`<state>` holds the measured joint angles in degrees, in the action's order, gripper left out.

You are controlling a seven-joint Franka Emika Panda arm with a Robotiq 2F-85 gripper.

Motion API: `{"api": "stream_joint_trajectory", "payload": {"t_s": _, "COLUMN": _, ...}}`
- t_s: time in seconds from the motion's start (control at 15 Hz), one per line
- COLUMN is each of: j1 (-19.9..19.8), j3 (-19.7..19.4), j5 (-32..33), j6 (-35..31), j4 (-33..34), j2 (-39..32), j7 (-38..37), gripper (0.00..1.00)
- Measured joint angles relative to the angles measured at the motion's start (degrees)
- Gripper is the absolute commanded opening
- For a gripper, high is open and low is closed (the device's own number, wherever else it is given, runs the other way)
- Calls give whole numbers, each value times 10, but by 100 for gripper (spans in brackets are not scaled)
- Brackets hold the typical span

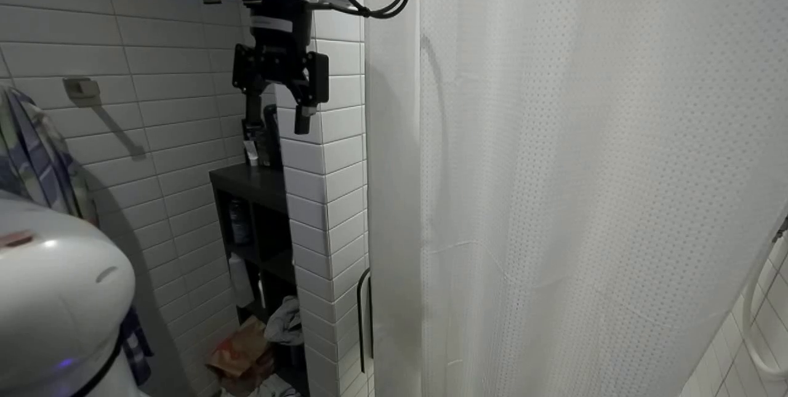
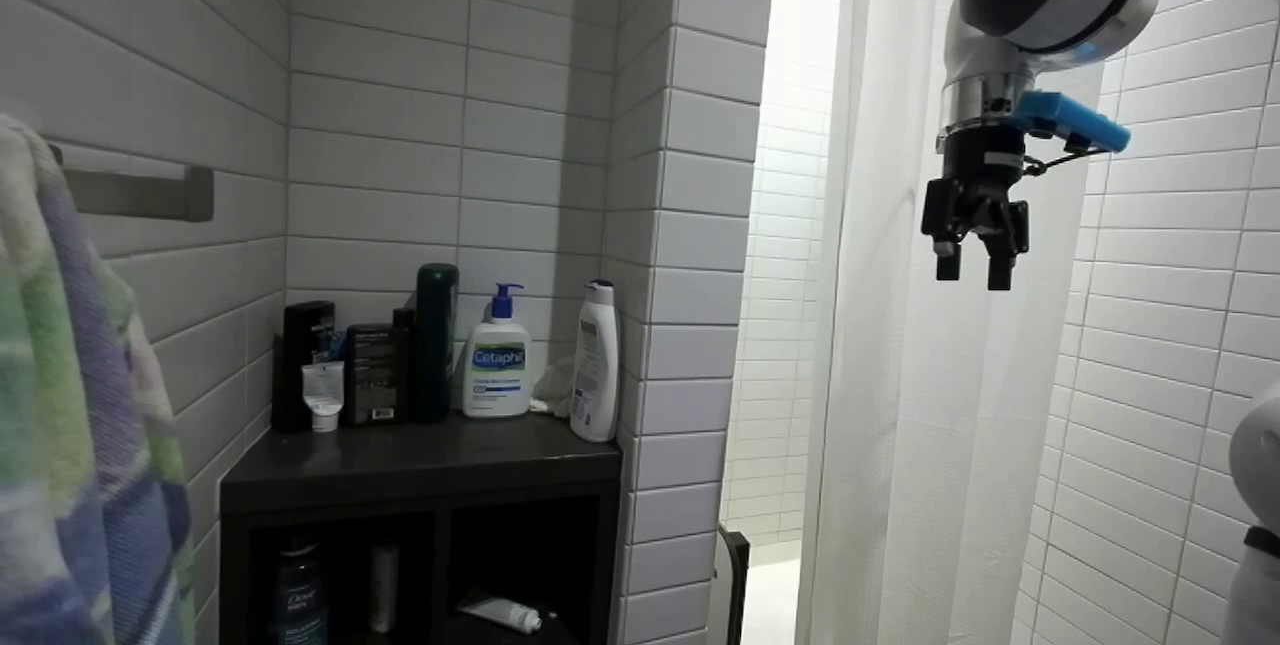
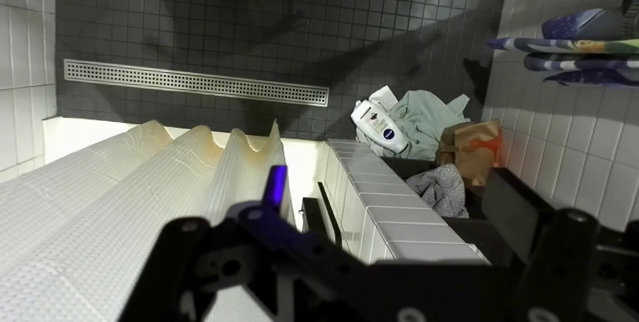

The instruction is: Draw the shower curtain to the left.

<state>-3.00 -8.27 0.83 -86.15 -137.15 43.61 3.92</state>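
The shower curtain (image 1: 554, 169) is a tall white sheet with soft vertical folds and a dotted weave. It hangs straight in both exterior views, also behind my gripper in an exterior view (image 2: 930, 445). In the wrist view its folds (image 3: 125, 202) fill the lower left, with the free edge near my left-hand finger. My gripper (image 1: 277, 117) points down with its fingers apart and nothing between them. It also shows in an exterior view (image 2: 974, 270) and in the wrist view (image 3: 397, 197). It appears apart from the curtain, though the exact distance is unclear. The curtain's top is out of view.
A white brick-tiled pillar (image 2: 690, 325) stands beside the curtain's edge, with a narrow gap between them. A dark shelf (image 2: 420, 465) with several bottles stands beyond the pillar. A towel (image 2: 80, 405) hangs on the wall. A floor drain (image 3: 194, 82) shows in the wrist view.
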Motion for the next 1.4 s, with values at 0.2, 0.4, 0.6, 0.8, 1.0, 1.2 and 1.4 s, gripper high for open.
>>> {"api": "stream_joint_trajectory", "payload": {"t_s": 0.2, "j1": 0, "j3": 0, "j5": 0, "j6": 0, "j4": 0, "j2": 0, "j7": 0, "gripper": 100}}
{"api": "stream_joint_trajectory", "payload": {"t_s": 0.4, "j1": 0, "j3": 0, "j5": 0, "j6": 0, "j4": 0, "j2": 0, "j7": 0, "gripper": 100}}
{"api": "stream_joint_trajectory", "payload": {"t_s": 0.6, "j1": 0, "j3": 0, "j5": 0, "j6": 0, "j4": 0, "j2": 0, "j7": 0, "gripper": 100}}
{"api": "stream_joint_trajectory", "payload": {"t_s": 0.8, "j1": 0, "j3": 0, "j5": 0, "j6": 0, "j4": 0, "j2": 0, "j7": 0, "gripper": 100}}
{"api": "stream_joint_trajectory", "payload": {"t_s": 1.0, "j1": 0, "j3": 0, "j5": -12, "j6": -2, "j4": 0, "j2": 0, "j7": -7, "gripper": 100}}
{"api": "stream_joint_trajectory", "payload": {"t_s": 1.2, "j1": -7, "j3": 1, "j5": -49, "j6": -25, "j4": -1, "j2": 3, "j7": -44, "gripper": 100}}
{"api": "stream_joint_trajectory", "payload": {"t_s": 1.4, "j1": -24, "j3": 7, "j5": -87, "j6": -73, "j4": -5, "j2": 6, "j7": -96, "gripper": 100}}
